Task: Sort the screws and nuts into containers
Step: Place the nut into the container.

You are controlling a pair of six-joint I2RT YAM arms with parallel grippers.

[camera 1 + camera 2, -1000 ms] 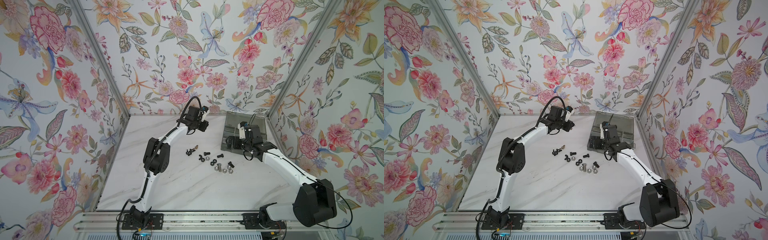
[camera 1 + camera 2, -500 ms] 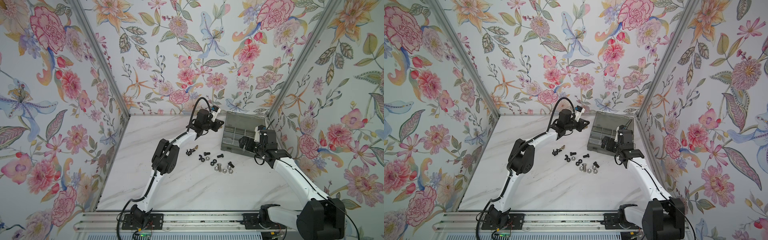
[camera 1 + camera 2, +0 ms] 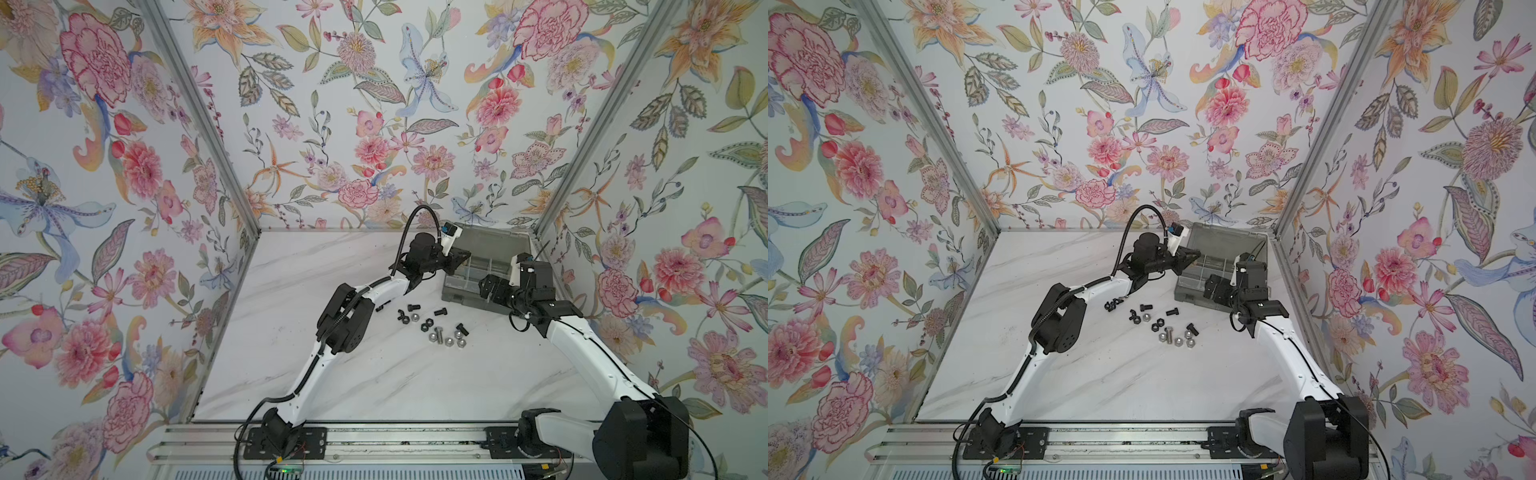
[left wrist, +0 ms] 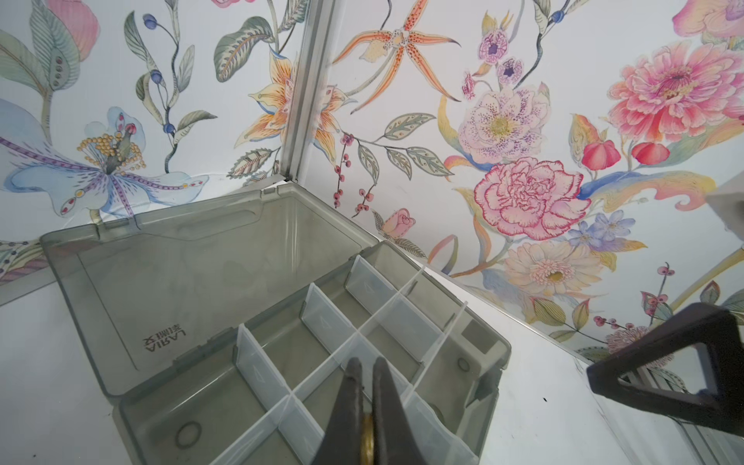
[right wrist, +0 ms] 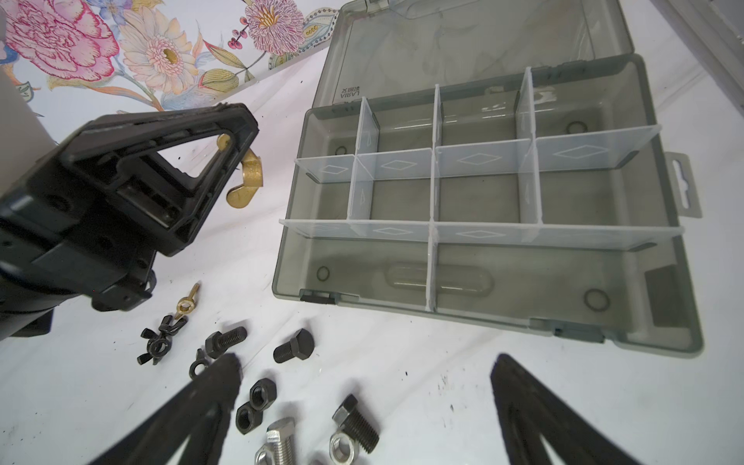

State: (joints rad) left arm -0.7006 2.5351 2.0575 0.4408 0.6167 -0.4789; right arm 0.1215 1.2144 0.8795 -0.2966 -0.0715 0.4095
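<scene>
While the left pincer (image 4: 364,380) pinches a brass-coloured wing nut (image 5: 246,177) by the grey translucent plastic organizer box (image 3: 459,293), all compartments (image 5: 483,193) look empty and black and silver screws and nuts (image 5: 293,348) lie loose mid-frame on the white counter (image 3: 374,374), right pincer (image 5: 364,366) spread nearby: sorting seems barely begun.

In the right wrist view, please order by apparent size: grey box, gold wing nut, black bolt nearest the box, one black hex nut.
1. grey box
2. gold wing nut, lifted, so perhaps nearer the camera
3. black bolt nearest the box
4. black hex nut, only slightly smaller
</scene>
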